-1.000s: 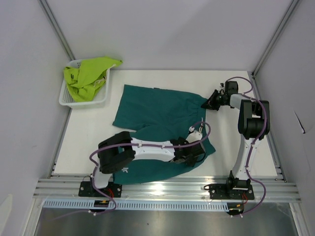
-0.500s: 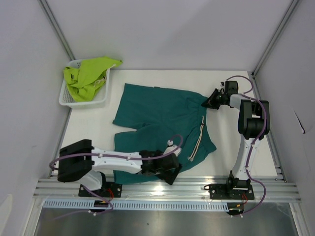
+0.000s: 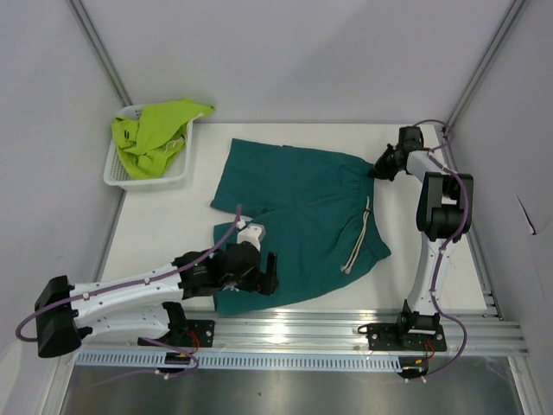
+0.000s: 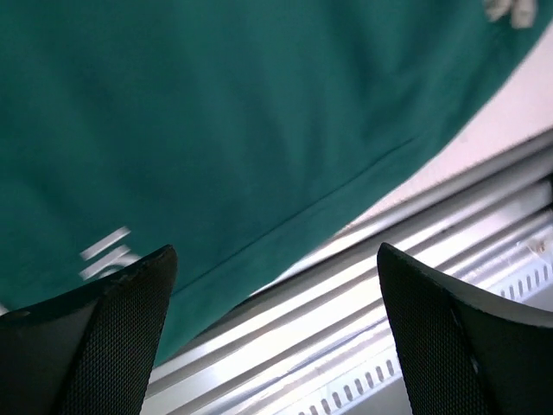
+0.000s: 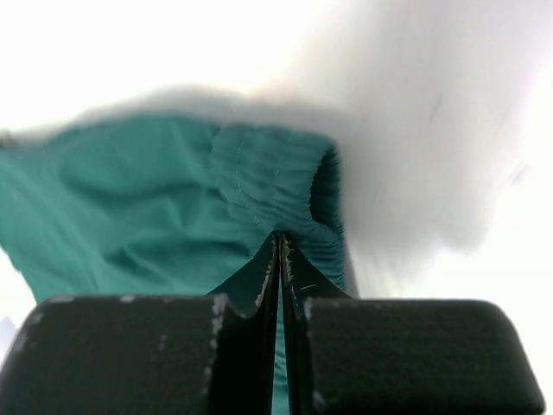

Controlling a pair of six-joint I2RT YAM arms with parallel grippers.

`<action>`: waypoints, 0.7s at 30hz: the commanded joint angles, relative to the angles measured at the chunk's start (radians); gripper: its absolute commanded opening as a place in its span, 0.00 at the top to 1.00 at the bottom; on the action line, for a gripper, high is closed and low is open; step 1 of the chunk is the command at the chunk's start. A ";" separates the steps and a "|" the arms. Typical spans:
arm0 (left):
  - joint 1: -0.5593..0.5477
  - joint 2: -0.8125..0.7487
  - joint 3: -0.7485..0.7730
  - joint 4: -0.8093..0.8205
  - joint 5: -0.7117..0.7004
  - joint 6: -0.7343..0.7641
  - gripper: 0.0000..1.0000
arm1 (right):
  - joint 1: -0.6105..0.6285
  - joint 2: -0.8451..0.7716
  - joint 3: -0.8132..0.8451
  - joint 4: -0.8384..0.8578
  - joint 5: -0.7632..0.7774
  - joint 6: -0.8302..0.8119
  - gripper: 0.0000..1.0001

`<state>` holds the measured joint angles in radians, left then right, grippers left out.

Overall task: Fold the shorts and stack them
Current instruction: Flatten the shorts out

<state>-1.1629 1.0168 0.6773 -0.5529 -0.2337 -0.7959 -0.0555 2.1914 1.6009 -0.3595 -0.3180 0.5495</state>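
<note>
Dark teal shorts lay spread flat, just right of the white mesh basket. The lime shorts were heaped inside the basket, not yet folded. The right gripper was pinched tight on the teal waistband corner farthest from the basket, apparently to hold the cloth taut. The left gripper hovered over the near hem with its fingers wide apart, holding nothing. It was judged ready to grasp the hem for a fold.

The spread shorts lie on the table, the bunched shorts in the basket far left.
</note>
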 commanded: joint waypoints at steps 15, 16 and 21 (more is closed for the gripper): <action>0.334 -0.184 -0.124 -0.032 0.067 0.027 0.01 | -0.076 -0.011 0.378 -0.164 0.134 0.013 0.33; 0.351 -0.184 -0.122 -0.025 0.066 0.027 0.01 | -0.079 -0.059 0.279 -0.145 0.129 0.015 0.33; 0.466 -0.176 -0.159 0.056 0.074 0.046 0.01 | -0.078 -0.376 -0.053 -0.037 0.064 0.026 0.37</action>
<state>-0.7479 0.8486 0.5404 -0.5594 -0.1711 -0.7761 -0.1326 2.0090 1.6760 -0.4717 -0.2173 0.5659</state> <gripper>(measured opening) 0.990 0.641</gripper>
